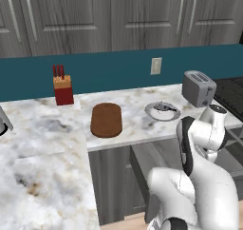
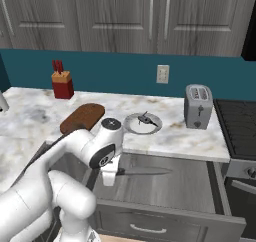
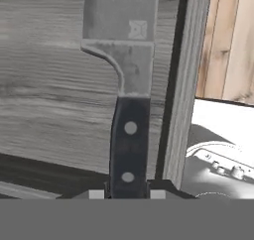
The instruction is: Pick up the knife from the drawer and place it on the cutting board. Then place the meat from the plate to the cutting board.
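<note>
The drawer [image 2: 170, 188] below the counter stands pulled out. My gripper [image 2: 111, 178] reaches down into it and is shut on the dark handle of the knife [image 2: 147, 172], whose grey blade points right over the drawer floor. In the hand view the knife [image 3: 130, 130] runs straight up from between my fingertips, along the drawer's front wall [image 3: 178, 85]. On the counter lies the brown cutting board [image 2: 82, 117], bare. To its right, the pale plate [image 2: 131, 126] holds the small meat [image 2: 145, 119]. The left base view shows the cutting board [image 1: 106, 119] and the plate [image 1: 153, 113].
A red and tan knife block [image 2: 62, 81] stands at the back left of the counter. A silver toaster [image 2: 198, 106] sits right of the plate, beside a dark stove [image 2: 240, 121]. Grey cabinets hang above. The drawer front [image 2: 165, 221] juts toward me.
</note>
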Tool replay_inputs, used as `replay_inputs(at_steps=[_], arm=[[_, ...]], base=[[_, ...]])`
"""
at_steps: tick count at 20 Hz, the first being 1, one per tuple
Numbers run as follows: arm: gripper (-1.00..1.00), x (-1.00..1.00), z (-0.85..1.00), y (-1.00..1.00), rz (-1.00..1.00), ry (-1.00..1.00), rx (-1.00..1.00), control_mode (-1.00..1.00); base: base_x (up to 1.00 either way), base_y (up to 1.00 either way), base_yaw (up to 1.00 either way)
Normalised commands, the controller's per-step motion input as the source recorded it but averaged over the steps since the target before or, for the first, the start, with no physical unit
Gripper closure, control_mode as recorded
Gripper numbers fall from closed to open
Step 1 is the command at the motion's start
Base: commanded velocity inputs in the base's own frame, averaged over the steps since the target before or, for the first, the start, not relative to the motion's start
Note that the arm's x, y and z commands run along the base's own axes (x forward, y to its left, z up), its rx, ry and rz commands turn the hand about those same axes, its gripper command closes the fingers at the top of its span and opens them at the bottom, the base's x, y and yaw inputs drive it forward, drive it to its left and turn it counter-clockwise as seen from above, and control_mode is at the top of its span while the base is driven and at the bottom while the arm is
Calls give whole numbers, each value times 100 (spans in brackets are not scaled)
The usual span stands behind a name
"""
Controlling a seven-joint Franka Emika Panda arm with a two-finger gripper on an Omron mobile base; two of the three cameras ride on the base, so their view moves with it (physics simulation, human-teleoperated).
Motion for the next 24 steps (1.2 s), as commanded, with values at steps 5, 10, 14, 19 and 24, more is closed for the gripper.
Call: replay_inputs(at_steps=[5,10,14,19,24], arm=[[100,-4,93,55,-15,0,-3,-100],[100,0,81,77,-5,0,-4,-100],[100,12,75,82,0,1,-5,-100],[100,28,64,82,0,2,-5,-100],[100,42,49,63,0,7,-2,-100]], base=[[0,0,0],[0,0,0],[0,0,0],[0,0,0],[0,0,0]])
